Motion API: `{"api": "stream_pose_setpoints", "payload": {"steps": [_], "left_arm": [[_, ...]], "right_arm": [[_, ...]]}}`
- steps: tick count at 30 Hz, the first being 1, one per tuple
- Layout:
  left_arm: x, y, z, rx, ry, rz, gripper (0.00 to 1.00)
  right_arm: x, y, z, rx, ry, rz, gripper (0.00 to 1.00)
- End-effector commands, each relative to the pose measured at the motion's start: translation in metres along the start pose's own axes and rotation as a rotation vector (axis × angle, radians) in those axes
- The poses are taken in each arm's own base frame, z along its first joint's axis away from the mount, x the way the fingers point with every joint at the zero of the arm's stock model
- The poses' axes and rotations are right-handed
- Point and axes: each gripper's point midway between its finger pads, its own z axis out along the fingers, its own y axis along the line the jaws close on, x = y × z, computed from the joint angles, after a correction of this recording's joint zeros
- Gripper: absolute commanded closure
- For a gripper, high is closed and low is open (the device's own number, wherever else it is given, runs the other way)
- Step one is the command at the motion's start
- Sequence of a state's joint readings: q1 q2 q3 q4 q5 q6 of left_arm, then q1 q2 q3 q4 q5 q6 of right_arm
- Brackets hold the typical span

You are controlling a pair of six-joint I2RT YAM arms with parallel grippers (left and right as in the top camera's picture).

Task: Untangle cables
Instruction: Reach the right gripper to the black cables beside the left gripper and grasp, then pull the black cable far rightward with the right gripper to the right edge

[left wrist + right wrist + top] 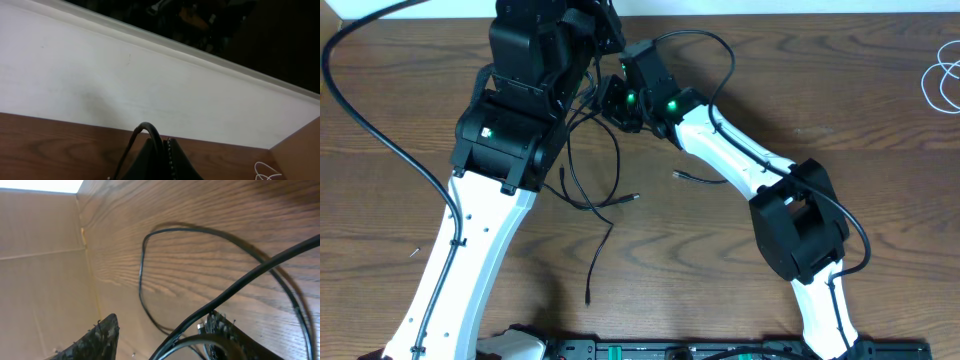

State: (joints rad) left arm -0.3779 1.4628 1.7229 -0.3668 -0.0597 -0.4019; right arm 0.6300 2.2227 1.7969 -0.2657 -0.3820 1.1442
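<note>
Cables (618,165) lie tangled on counter (840,80); left pincer (161,144) clamps narrow on one cable (145,129), right pincer (162,317) gapes wide, another cable (250,280) crossing between fingers.

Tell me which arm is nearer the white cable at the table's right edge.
Right. The right arm bends out over the right half of the table, well short of the white cable; the left arm lies over the left half, farther away.

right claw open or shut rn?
Open. Right wrist view: the right claw's fingers stand wide apart, a black cable crossing the gap beside one finger, not pinched.
</note>
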Motion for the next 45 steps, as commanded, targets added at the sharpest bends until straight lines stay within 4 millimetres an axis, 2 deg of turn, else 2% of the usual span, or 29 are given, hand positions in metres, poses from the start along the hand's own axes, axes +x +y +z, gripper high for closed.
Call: {"api": "stream_pose_setpoints", "payload": {"steps": [1, 7, 12, 15, 19, 23, 28, 33, 37, 41, 43, 44, 45], "left_arm": [[-0.007, -0.001, -0.001, -0.004, -0.019, -0.032, 0.92], [-0.006, -0.003, -0.001, 0.007, -0.014, -0.078, 0.92], [-0.006, -0.003, -0.001, 0.01, -0.012, -0.092, 0.92], [-0.006, -0.003, -0.001, 0.01, -0.012, -0.092, 0.92], [-0.005, -0.002, -0.001, 0.006, -0.009, -0.091, 0.92], [-0.002, 0.007, -0.001, -0.04, -0.002, -0.087, 0.92], [0.01, 0.032, -0.003, -0.133, 0.045, -0.08, 0.92], [0.022, 0.064, -0.007, -0.23, 0.113, -0.081, 0.92], [0.033, 0.082, -0.012, -0.288, 0.168, -0.081, 0.92], [0.047, 0.089, -0.014, -0.318, 0.221, -0.075, 0.91], [0.053, 0.091, -0.013, -0.323, 0.241, -0.074, 0.83], [0.055, 0.092, -0.013, -0.328, 0.25, -0.073, 0.7], [0.057, 0.093, -0.013, -0.332, 0.259, -0.072, 0.62]], "right_arm": [[0.003, -0.011, 0.01, 0.041, -0.033, 0.007, 0.46], [0.022, -0.012, 0.031, 0.025, -0.008, -0.021, 0.46], [0.039, -0.018, 0.044, 0.041, 0.021, -0.031, 0.51], [0.043, -0.024, 0.045, 0.062, 0.033, -0.06, 0.66], [0.045, -0.041, 0.041, 0.117, 0.075, -0.179, 0.97], [0.041, -0.074, 0.027, 0.196, 0.164, -0.243, 0.99], [0.016, -0.099, -0.008, 0.204, 0.255, -0.294, 0.99], [-0.025, -0.119, -0.06, 0.256, 0.236, -0.344, 0.99], [-0.059, -0.118, -0.115, 0.283, 0.167, -0.405, 0.99], [-0.089, -0.099, -0.182, 0.273, 0.056, -0.473, 0.99], [-0.105, -0.087, -0.22, 0.261, -0.028, -0.483, 0.99], [-0.112, -0.08, -0.24, 0.255, -0.075, -0.487, 0.99], [-0.12, -0.074, -0.264, 0.249, -0.131, -0.489, 0.99]]}}
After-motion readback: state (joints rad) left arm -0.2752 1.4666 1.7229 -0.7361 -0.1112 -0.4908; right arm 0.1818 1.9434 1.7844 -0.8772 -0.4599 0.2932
